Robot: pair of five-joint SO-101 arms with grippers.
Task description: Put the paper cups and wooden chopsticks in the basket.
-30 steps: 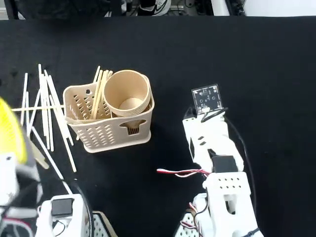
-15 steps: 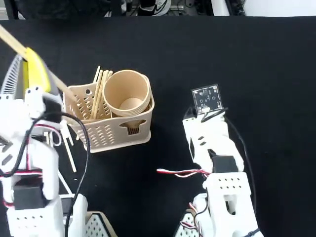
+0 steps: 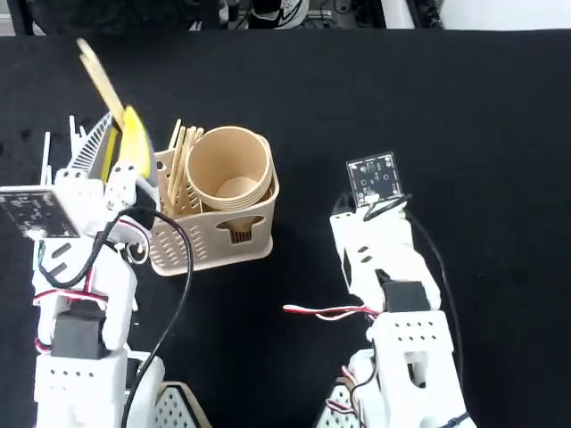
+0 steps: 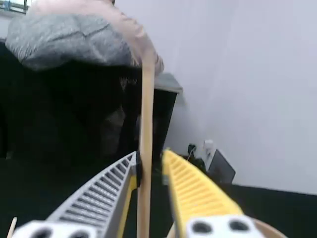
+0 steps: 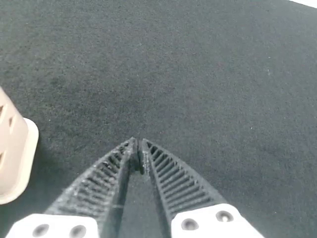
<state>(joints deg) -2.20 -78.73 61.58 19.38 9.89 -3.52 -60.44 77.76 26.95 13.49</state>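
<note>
While aloft, chopstick (image 4: 145, 109) within left claw (image 4: 149, 155).

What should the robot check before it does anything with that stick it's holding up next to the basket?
1. Grip on the chopstick: ok, clamped in the left gripper.
2. Its lower end over the basket: cannot tell, the gripper hides it.
3. State of the paper cups: ok, stacked in one basket compartment.
4. Path clear of the right gripper: ok, it is shut and apart from the basket.
5. Everything collected: not ok, loose chopsticks lie on the table.
</note>
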